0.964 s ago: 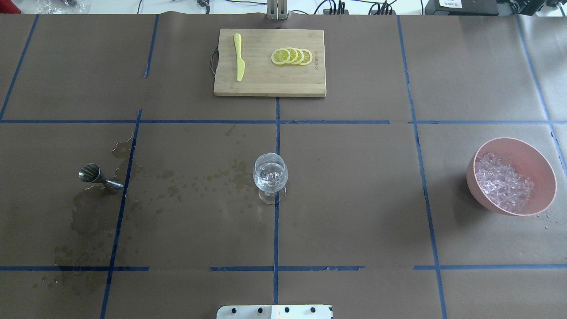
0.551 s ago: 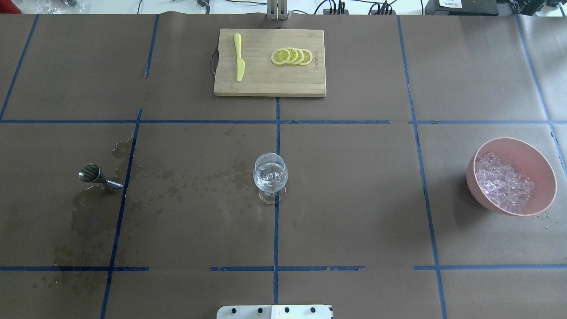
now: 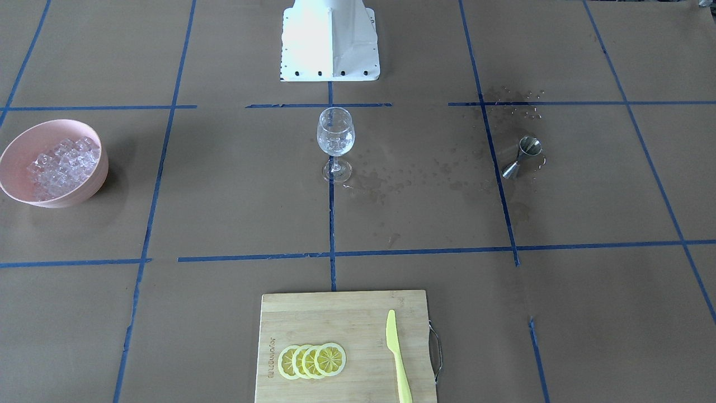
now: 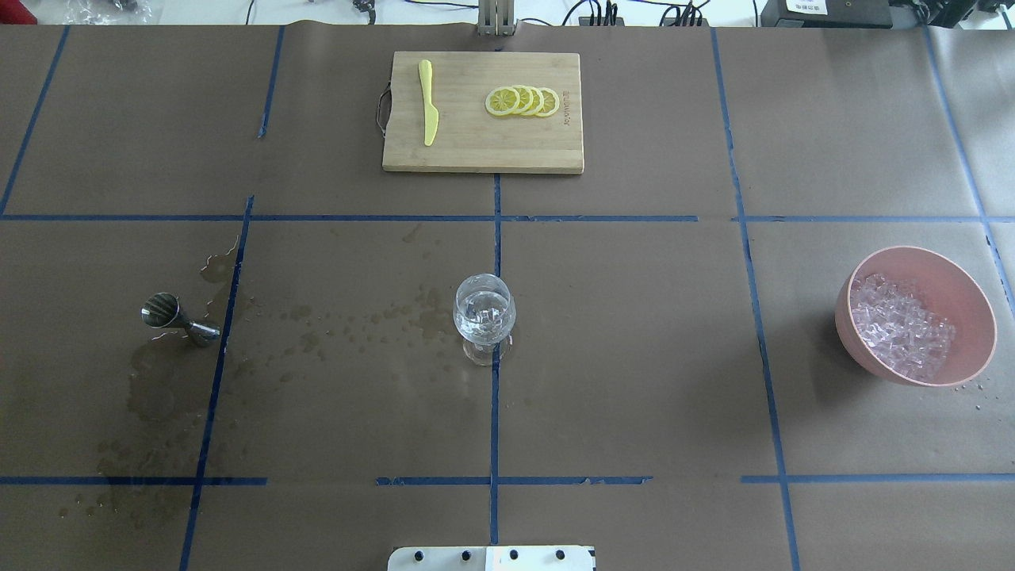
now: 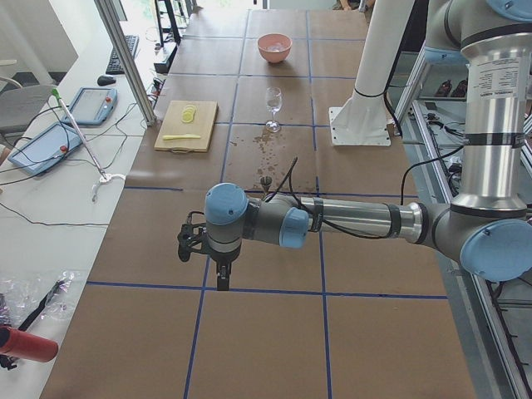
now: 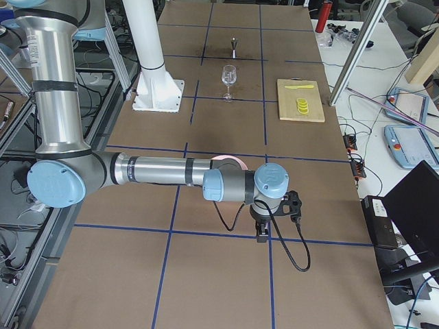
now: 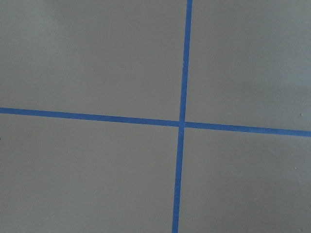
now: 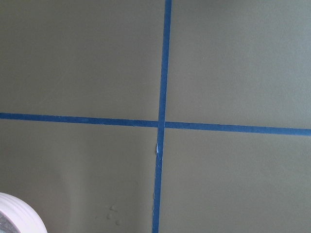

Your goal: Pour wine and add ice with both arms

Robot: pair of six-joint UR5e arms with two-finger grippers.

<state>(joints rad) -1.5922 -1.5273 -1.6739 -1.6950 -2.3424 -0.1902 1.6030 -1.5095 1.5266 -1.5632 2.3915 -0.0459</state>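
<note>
Neither overhead nor front view shows an arm; the left gripper (image 5: 223,281) and right gripper (image 6: 261,235) appear only in the side views, pointing down over bare table (image 4: 634,357), and I cannot tell whether their fingers are open or closed. From the right side the right arm (image 6: 151,169) hides most of the bowl (image 4: 852,349). A pale curved edge (image 8: 14,216) is cut off in the right wrist view's corner and is the rim of the bowl. What the glass (image 4: 484,313) holds is hard to make out. The ice (image 4: 904,333) is one heap in the one pink bowl. There is one glass, one jigger (image 4: 178,317), one board (image 4: 476,155), one knife (image 4: 428,103) and four lemon slices (image 4: 523,101). The bowl sits toward the robot's right, the jigger toward its left among wet spots (image 4: 349,325), the glass midway, all well apart.
</note>
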